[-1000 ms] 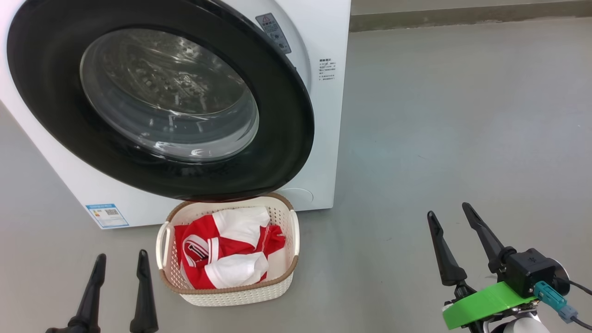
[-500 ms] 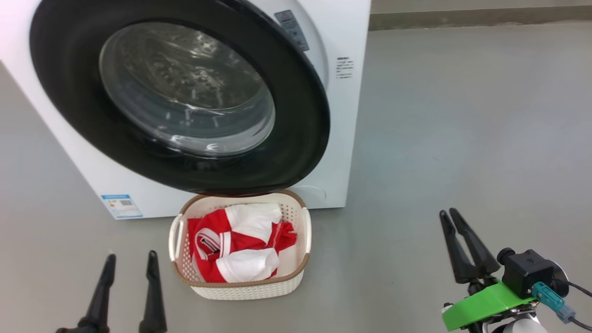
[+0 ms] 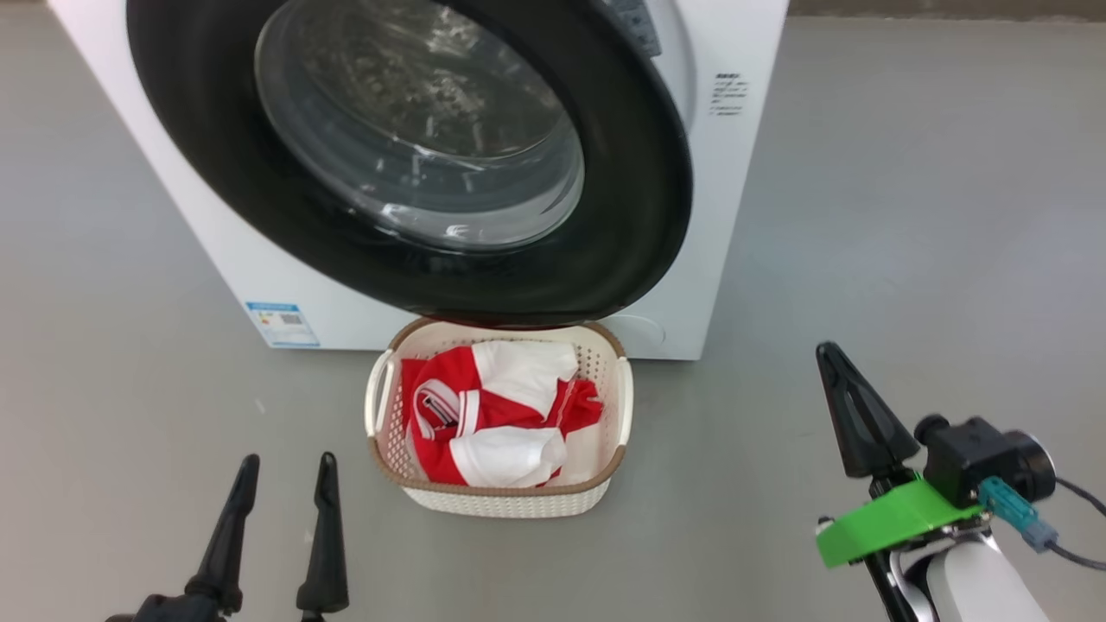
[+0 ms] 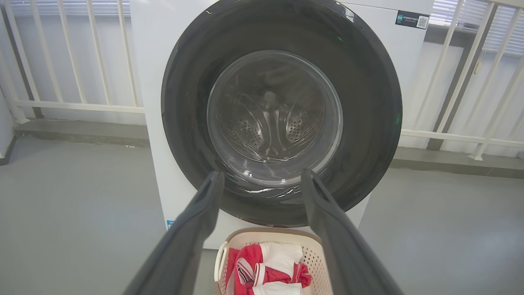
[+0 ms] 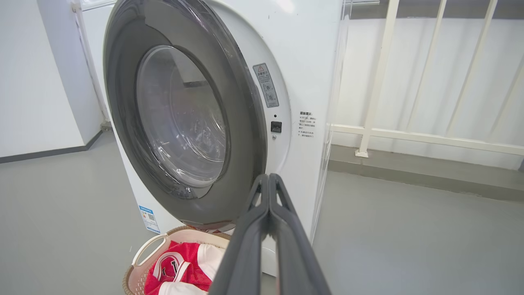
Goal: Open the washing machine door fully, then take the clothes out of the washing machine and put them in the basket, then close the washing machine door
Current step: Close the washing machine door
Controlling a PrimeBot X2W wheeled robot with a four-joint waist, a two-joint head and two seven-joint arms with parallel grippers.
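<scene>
Though ajar, door point(image 3: 423, 130) edge over basket point(image 3: 501, 499) rim

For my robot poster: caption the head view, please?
Clothes in the basket by the washing machine door; left gripper open, right gripper shut.

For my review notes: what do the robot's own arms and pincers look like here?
The left pincer and right pincer each have two long, tapering matte black fingers. Behind the right one sit a bright green bracket, a black camera block with a teal plug and dark cable, then a pale forearm.
</scene>
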